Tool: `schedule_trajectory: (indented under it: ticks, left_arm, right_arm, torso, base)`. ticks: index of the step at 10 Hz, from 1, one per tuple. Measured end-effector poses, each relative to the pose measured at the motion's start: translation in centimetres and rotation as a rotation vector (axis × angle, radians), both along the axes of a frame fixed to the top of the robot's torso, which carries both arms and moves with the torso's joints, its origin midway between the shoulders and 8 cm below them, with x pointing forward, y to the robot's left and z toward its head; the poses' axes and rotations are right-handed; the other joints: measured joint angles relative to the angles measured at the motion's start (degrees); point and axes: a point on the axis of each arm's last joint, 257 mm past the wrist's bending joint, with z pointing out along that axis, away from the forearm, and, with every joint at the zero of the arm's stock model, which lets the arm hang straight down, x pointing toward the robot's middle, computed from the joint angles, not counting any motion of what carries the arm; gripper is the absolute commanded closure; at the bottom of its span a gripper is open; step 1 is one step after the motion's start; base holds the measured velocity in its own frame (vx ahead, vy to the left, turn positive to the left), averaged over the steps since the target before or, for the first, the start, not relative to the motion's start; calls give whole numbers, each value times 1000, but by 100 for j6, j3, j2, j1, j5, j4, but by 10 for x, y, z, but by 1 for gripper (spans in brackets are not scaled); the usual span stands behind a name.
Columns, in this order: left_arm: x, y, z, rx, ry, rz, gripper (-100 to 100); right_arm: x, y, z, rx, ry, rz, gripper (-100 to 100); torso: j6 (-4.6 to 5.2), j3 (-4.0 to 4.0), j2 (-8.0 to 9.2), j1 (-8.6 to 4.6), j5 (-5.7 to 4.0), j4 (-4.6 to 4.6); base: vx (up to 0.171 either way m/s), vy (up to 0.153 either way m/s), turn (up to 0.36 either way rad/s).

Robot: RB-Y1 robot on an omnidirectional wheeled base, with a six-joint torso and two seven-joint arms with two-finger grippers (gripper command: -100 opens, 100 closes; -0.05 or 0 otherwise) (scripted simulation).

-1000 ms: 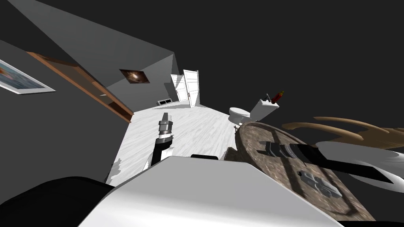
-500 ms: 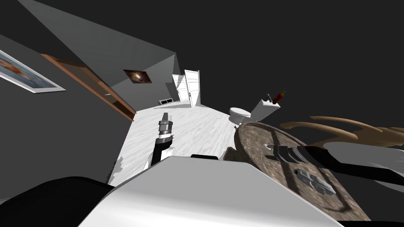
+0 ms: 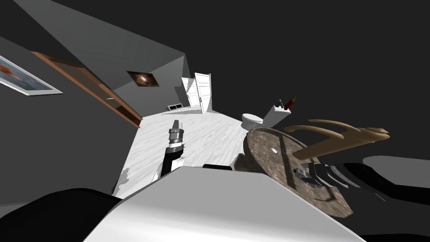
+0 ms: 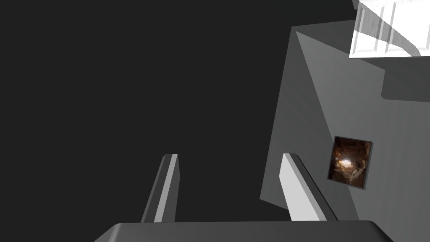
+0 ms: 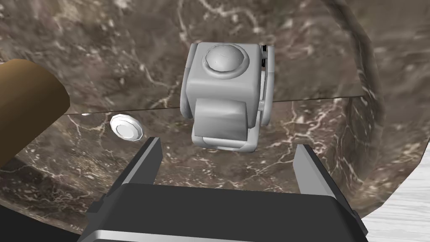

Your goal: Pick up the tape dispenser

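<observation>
Grey tape dispenser (image 5: 224, 96) just beyond right gripper (image 5: 229, 144)

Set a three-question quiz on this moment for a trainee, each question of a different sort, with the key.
1. True or false: the right gripper is shut on the tape dispenser.
2. The tape dispenser stands on: A) a green tray; B) a round brown marbled table; C) a cardboard box.
3. Fill in: the left gripper has its fingers ____.

Key: 1 false: its fingers stand open, short of the dispenser and not touching it. 2 B. 3 open.
</observation>
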Motion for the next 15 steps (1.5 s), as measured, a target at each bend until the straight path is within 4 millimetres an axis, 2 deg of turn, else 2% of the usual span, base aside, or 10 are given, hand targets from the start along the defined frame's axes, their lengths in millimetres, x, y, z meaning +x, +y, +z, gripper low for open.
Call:
schedule_trajectory:
  ticks: [1,2,3,7,8,12,13,14,15]
  left_arm:
    - [0,0,0,0,0,0,0]
    - [0,0,0,0,0,0,0]
    - [0,0,0,0,0,0,0]
    - [0,0,0,0,0,0,0]
    - [0,0,0,0,0,0,0]
    - [0,0,0,0,0,0,0]
    - [0,0,0,0,0,0,0]
    - [0,0,0,0,0,0,0]
    - [0,0,0,0,0,0,0]
  right_arm:
    - [-5,-3,1,-7,12,-11,-100]
    - [-5,-4,1,-9,12,-10,0]
    - [-5,-4,1,-8,12,-10,-100]
    - [-27,-10,-18,-12,15,-32,-100]
    - [-28,-11,-18,-12,17,-34,100]
    - [-28,-10,-18,-10,18,-34,100]
    - [-28,-10,-18,-10,18,-34,0]
    - [-28,-10,-18,-10,18,-34,100]
    - [-24,-7,-14,-10,17,-29,100]
  torso:
    - [-4,-8,-15,15,3,-3]
    - [-5,-20,-35,43,8,-8]
    - [-6,-28,-48,60,14,-12]
    - [-8,-43,-72,72,17,-18]
    - [-8,-40,-67,73,18,-17]
    - [-8,-35,-61,70,19,-14]
    - [-8,-35,-60,70,19,-14]
    - [-8,-35,-60,70,19,-14]
    - [-5,-31,-52,74,22,-12]
  base:
    - [-30,-48,2]
    - [-8,-11,-1]
    - [21,4,71]
    - [34,5,50]
    - [0,0,0]
    - [0,0,0]
    - [0,0,0]
    - [-28,1,-74]
    - [-52,-11,-117]
